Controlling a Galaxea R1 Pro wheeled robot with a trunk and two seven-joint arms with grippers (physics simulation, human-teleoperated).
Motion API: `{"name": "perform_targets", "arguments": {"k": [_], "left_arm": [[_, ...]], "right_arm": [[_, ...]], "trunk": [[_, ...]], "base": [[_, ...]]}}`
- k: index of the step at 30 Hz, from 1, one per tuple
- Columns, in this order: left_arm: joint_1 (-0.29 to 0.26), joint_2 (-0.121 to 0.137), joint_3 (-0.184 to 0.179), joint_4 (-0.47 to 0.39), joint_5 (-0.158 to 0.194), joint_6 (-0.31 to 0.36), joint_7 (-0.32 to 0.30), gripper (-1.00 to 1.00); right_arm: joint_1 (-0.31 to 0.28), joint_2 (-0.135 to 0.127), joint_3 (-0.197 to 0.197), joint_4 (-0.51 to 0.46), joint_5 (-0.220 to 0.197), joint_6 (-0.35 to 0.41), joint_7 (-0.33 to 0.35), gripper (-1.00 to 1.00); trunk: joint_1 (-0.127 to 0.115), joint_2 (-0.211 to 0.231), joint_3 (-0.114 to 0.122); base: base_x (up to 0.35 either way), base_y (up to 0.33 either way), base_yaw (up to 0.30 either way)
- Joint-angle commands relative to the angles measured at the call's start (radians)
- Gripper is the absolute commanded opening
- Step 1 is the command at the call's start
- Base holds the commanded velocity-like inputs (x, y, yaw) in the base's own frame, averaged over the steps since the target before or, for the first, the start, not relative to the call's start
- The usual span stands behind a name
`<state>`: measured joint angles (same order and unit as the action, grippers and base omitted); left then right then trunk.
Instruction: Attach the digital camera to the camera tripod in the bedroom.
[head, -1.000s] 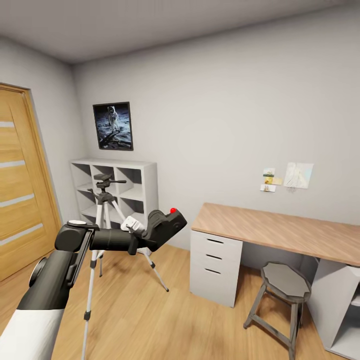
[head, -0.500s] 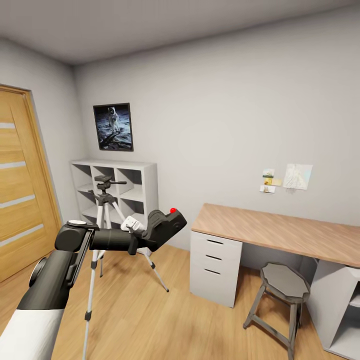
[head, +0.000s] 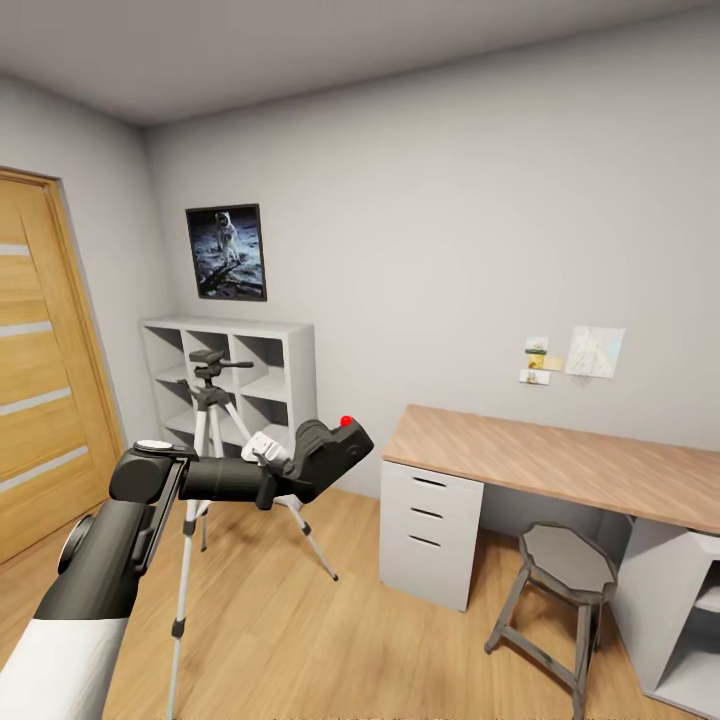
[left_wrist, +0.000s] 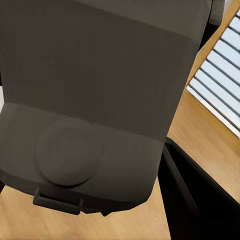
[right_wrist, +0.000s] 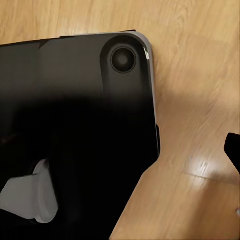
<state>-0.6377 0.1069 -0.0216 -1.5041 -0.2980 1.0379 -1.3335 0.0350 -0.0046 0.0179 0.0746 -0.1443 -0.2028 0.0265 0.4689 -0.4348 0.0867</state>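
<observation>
left tool (head: 300, 462) still holds digital camera (head: 328, 452) | camera tripod (head: 212, 420) unmoved

Black digital camera (head: 330, 455) (red dot on top) held aloft, tilted, silver-legged camera tripod (head: 210, 440) upright before the bedroom's white shelf

Open air lies above your tripod (head: 205, 420), which stands just before the shelf (head: 282, 375); your left arm (head: 150, 500) crosses its legs; bare floor (head: 330, 630) separates it from the desk (head: 540, 460) and stool (head: 565, 580)
</observation>
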Motion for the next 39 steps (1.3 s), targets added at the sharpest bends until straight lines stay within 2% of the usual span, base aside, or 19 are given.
{"name": "perform_targets", "arguments": {"k": [1, 5, 21, 34, 39], "left_arm": [[0.000, 0.000, 0.000, -0.001, -0.011, 0.009, -0.012, -1.00], [0.000, 0.000, 0.000, -0.001, -0.011, 0.009, -0.012, -1.00], [0.000, 0.000, 0.000, -0.001, -0.011, 0.009, -0.012, -1.00], [0.000, 0.002, 0.000, -0.001, -0.011, 0.009, -0.013, -1.00], [0.000, 0.017, 0.000, -0.001, -0.010, 0.009, -0.014, -1.00]], "right_arm": [[0.000, 0.000, 0.002, 0.002, -0.009, -0.006, 0.003, 1.00], [-0.001, 0.000, 0.001, 0.002, -0.009, -0.007, 0.003, 1.00], [-0.001, 0.000, 0.000, 0.002, -0.009, -0.007, 0.004, 1.00], [-0.001, 0.000, 0.003, 0.002, -0.008, -0.008, 0.004, 1.00], [0.000, 0.000, 0.005, 0.002, -0.008, -0.009, 0.004, 1.00]], "trunk": [[-0.004, 0.007, 0.003], [-0.019, 0.035, 0.015], [-0.019, 0.035, -0.003], [-0.019, 0.035, -0.005], [-0.019, 0.035, -0.005]], "base": [[0.000, 0.000, 0.000], [0.000, 0.000, 0.000], [0.000, 0.000, 0.000], [0.000, 0.000, 0.000], [0.000, 0.000, 0.000]]}}
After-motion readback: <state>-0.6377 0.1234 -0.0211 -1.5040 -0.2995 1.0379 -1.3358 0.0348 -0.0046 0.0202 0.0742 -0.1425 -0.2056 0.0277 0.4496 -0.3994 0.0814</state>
